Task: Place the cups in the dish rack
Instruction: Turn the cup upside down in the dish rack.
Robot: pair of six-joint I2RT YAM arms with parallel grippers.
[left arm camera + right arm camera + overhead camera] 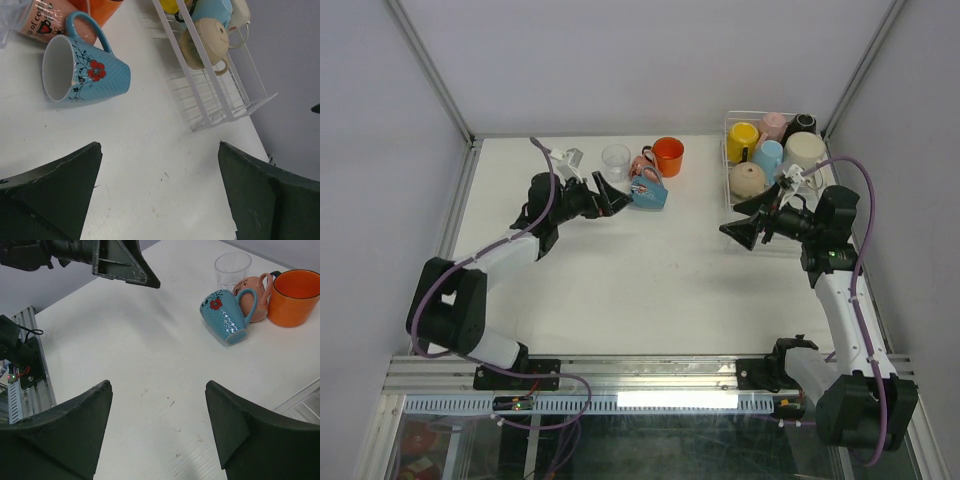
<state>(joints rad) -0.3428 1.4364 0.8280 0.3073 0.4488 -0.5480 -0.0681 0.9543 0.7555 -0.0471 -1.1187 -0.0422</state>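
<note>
**Inspector:** State of loading?

**Examiner:** Partly done, in my judgement. By my count from above, six mugs stand in the dish rack (186, 77) at the far right. Four pieces remain on the table (620, 290) at the far middle: a blue mug (90, 72) lying on its side, and a pink mug (255, 297), an orange mug (295, 297) and a glass tumbler (232, 270) just beyond it.

**Inspector:** Grippers?

**Examiner:** The left gripper (616, 195) is spread fully wide with nothing in it, just left of the blue mug and facing its open mouth. The right gripper (738, 220) is also parted and empty, just near of the rack.

**Inspector:** Step in hand?

**Examiner:** Approach to the blue mug, I judge. The next move calls for the left fingers to straddle the mug's rim or body, avoid nudging the pink mug, and close firmly before lifting towards the rack.
</note>
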